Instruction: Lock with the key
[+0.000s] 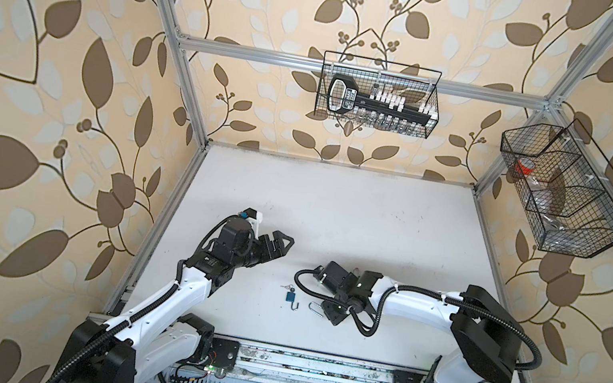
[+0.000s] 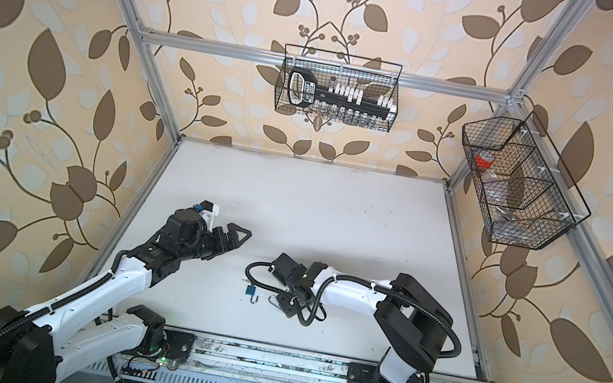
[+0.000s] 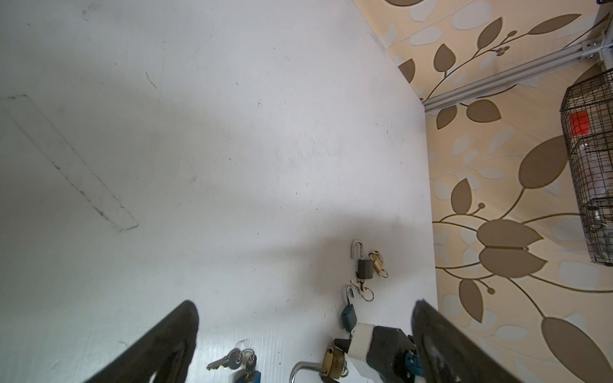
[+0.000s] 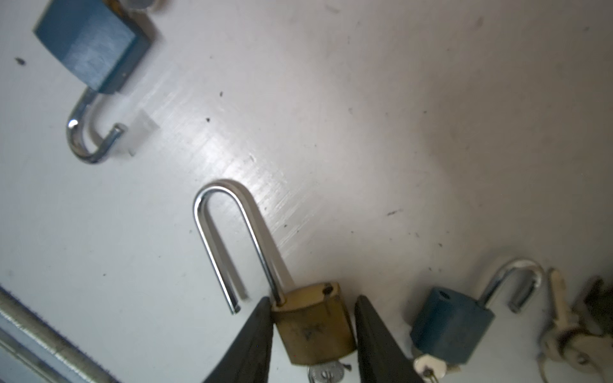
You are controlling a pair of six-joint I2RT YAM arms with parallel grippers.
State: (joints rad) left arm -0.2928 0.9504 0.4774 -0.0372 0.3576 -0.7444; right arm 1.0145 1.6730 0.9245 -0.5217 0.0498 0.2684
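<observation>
In both top views the right arm's black wrist covers its own jaws. Of the brass padlock with a long silver shackle I see only the bow, poking out leftward on the white bench toward a small blue padlock. The left gripper hangs well apart, jaws spread wide.

From the left wrist, the brass padlock is partly cut off by the frame edge.

From the right wrist, the right gripper straddles the brass body. One finger touches it and the other sits just beside; whether they pinch it I cannot tell. The lock lies flat, its long axis running outward from the jaws, bow pointing away, free leg out of its hole. A silver key at its base is mostly cut off.
</observation>
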